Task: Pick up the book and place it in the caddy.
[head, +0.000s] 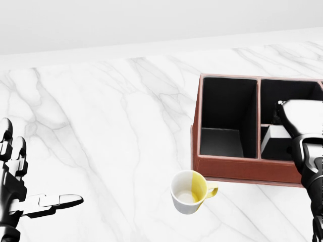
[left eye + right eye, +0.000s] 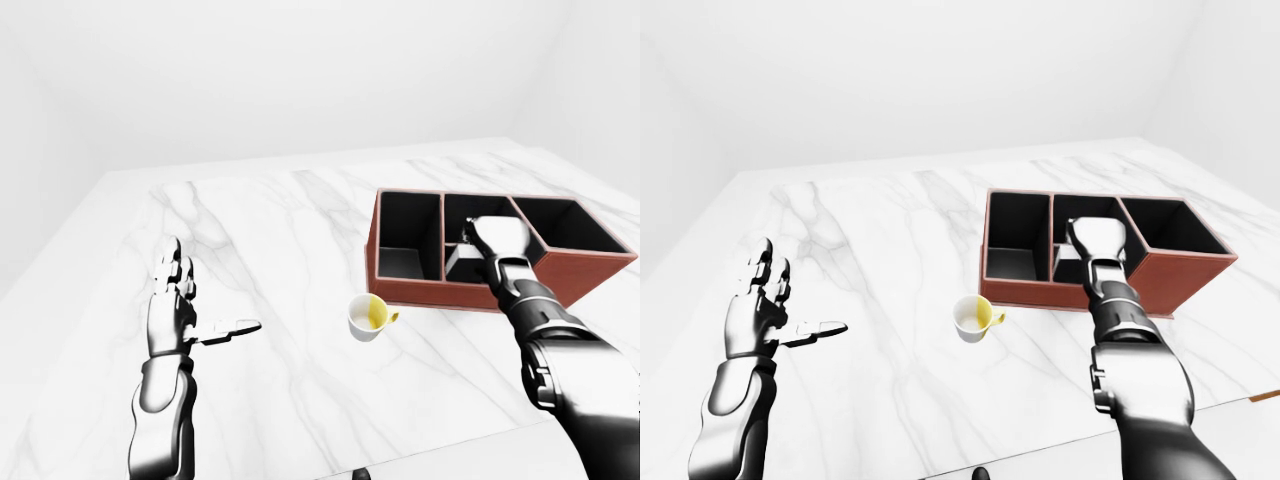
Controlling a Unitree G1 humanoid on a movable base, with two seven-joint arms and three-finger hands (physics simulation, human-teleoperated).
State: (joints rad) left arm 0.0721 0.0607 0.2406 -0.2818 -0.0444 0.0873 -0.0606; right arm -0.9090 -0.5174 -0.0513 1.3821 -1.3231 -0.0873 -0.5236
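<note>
Placement step: the book (image 1: 275,138) lowered into the middle compartment of the caddy (image 2: 405,290).

The pale book lies tilted against the compartment's wall under the right hand (image 2: 497,240), whose fingers are hidden, so its grip cannot be told. By judgement, the next move is release and a straight lift clear of the walls. The left hand (image 2: 172,310) hovers open, holding nothing, well apart; a cup (image 1: 190,191) stands just beside the caddy.
</note>
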